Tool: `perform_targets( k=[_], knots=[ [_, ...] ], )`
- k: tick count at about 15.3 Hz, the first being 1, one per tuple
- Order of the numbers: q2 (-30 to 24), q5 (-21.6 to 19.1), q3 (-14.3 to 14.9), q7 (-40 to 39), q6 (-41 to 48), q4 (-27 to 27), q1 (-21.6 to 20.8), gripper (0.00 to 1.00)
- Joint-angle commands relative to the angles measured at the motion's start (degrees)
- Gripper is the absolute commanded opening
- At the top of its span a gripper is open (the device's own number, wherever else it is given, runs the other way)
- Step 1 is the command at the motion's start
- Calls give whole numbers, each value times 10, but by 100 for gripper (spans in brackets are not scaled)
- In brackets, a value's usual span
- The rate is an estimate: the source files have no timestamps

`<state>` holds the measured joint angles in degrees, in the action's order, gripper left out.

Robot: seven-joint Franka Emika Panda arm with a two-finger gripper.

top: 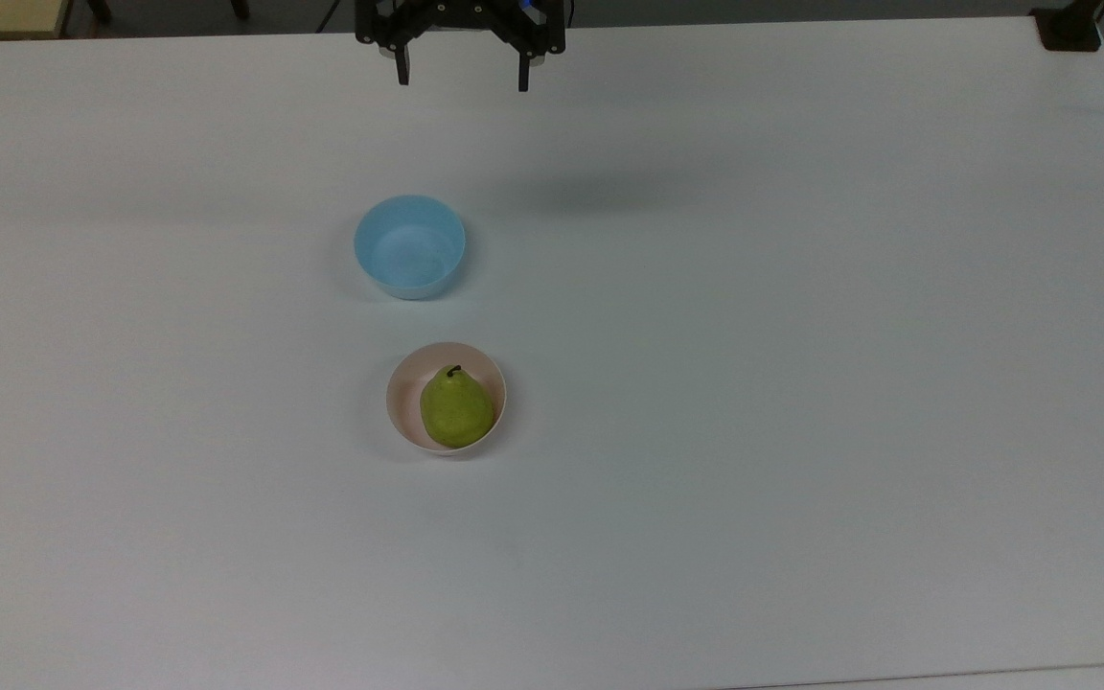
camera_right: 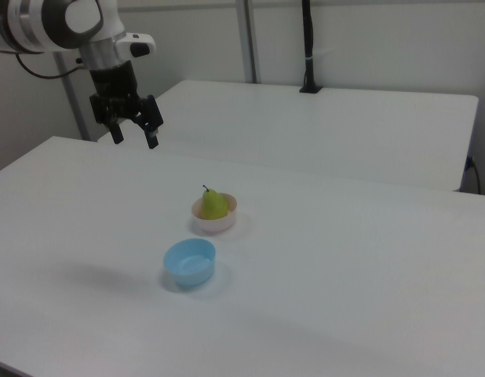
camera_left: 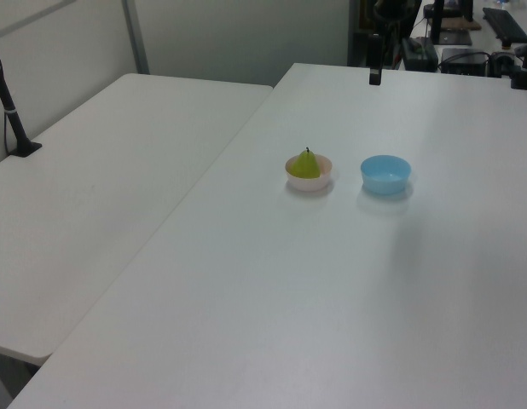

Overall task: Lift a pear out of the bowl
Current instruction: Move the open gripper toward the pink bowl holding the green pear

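The pear [top: 456, 410] lies in the pink bowl [top: 405, 398], stem toward the table's far edge in the top view, its wide base resting against the bowl's near wall. The bowl sits near the middle of the white table [top: 801, 383], well away from every edge. The blue bowl [top: 409, 246] stands apart from it, closer to the far edge in the top view, with a bare strip of table between the two. The gripper [top: 463, 79] hangs above the far edge in the top view, its two fingers spread wide and holding nothing, well apart from both bowls. In the right view it hovers [camera_right: 135, 136] high over the table's far left corner. Around the pink bowl the table lies bare on all sides. A second white table [camera_left: 101, 187] adjoins along the left view's left.
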<state>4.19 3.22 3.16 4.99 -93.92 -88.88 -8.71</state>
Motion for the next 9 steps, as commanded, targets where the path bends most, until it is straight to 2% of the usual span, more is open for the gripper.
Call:
perform_targets(
  k=[1, 9],
  knots=[
    [-16, 0, 5, 7, 8, -14, -8, 100],
    [-16, 0, 5, 1, 7, -14, -4, 100]
  ],
)
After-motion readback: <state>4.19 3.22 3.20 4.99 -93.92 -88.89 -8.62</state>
